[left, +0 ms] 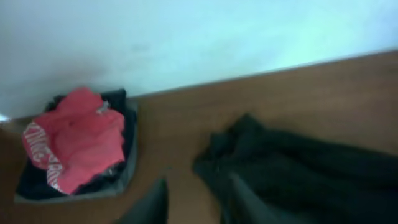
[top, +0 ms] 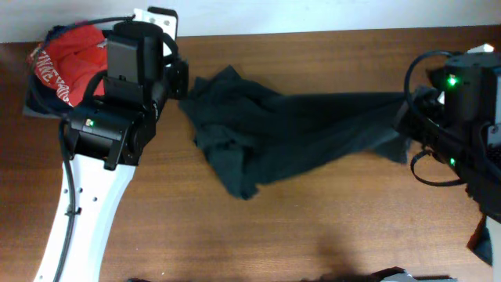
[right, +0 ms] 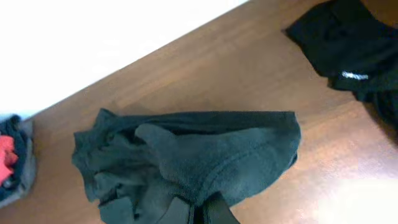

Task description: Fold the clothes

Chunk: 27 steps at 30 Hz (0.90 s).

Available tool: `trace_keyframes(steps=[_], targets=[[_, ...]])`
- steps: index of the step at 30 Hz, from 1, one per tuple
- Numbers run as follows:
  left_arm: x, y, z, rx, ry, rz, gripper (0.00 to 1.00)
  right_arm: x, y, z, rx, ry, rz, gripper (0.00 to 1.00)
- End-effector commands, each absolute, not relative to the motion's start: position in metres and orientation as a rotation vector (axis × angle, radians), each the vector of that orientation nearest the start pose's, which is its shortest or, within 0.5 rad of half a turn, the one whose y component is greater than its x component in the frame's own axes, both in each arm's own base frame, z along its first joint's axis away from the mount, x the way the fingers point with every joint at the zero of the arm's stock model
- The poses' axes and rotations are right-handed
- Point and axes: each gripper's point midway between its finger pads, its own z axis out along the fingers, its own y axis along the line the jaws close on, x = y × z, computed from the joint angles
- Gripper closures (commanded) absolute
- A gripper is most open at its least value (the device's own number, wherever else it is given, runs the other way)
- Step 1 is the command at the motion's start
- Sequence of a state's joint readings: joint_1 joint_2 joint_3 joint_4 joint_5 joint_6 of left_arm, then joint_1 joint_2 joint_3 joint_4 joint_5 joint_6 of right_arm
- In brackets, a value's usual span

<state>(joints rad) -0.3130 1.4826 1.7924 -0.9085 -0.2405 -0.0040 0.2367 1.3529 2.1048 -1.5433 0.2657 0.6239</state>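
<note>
A dark teal-grey T-shirt (top: 290,133) lies crumpled and stretched across the middle of the table, one of the clothes. My right gripper (right: 198,213) is shut on its right edge and holds the fabric a little taut; in the overhead view the right gripper (top: 405,116) sits at the shirt's right end. My left gripper (left: 198,208) is open high above the table near the shirt's left edge. From above, the left gripper (top: 182,78) is beside the shirt's left corner.
A grey tray (top: 30,106) at the back left holds a pile of red (top: 70,55) and dark clothes. A black shirt with white lettering (right: 348,43) lies at the right side. The wall runs along the table's far edge.
</note>
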Motion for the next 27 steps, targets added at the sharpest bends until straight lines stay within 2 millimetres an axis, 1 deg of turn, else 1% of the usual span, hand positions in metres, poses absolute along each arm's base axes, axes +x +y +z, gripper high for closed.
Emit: trace_keyframes(steps=[1,2,4,5,6,7,8,9,13,17,21,24,25,27], targets=[[0.401,-0.111,0.352,0.250,2.222,-0.076,0.49,0.273,0.013,0.409,0.573,2.275,0.063,0.96],[0.401,-0.117,0.340,0.277,2.262,-0.110,0.42,0.274,0.013,0.407,0.574,2.283,0.058,0.96],[0.399,-0.128,0.317,0.314,2.342,-0.167,0.24,0.276,0.013,0.404,0.574,2.292,0.052,0.96],[0.397,-0.132,0.305,0.315,2.393,-0.200,0.20,0.277,0.014,0.403,0.574,2.296,0.049,0.96],[0.393,-0.137,0.291,0.309,2.455,-0.239,0.18,0.278,0.013,0.403,0.575,2.297,0.044,0.96],[0.388,-0.141,0.276,0.309,2.517,-0.277,0.18,0.279,0.012,0.402,0.579,2.297,0.032,0.96],[0.379,-0.149,0.255,0.327,2.614,-0.336,0.18,0.281,0.010,0.402,0.584,2.294,0.014,0.96],[0.375,-0.151,0.245,0.336,2.660,-0.358,0.18,0.281,0.009,0.402,0.587,2.291,0.005,0.96],[0.364,-0.153,0.212,0.329,2.812,-0.377,0.18,0.284,0.009,0.403,0.588,2.282,0.007,0.96],[0.362,-0.154,0.184,0.330,2.916,-0.359,0.19,0.284,0.009,0.404,0.588,2.278,0.009,0.96],[0.362,-0.166,0.152,0.314,3.013,-0.347,0.23,0.284,0.009,0.404,0.588,2.278,0.009,0.96],[0.350,-0.176,0.126,0.291,3.121,-0.302,0.26,0.285,0.009,0.403,0.588,2.279,0.008,0.96],[0.346,-0.178,0.120,0.282,3.147,-0.280,0.26,0.285,0.009,0.403,0.588,2.280,0.007,0.96],[0.337,-0.180,0.105,0.212,3.216,-0.180,0.26,0.285,0.009,0.403,0.588,2.281,0.007,0.96]])
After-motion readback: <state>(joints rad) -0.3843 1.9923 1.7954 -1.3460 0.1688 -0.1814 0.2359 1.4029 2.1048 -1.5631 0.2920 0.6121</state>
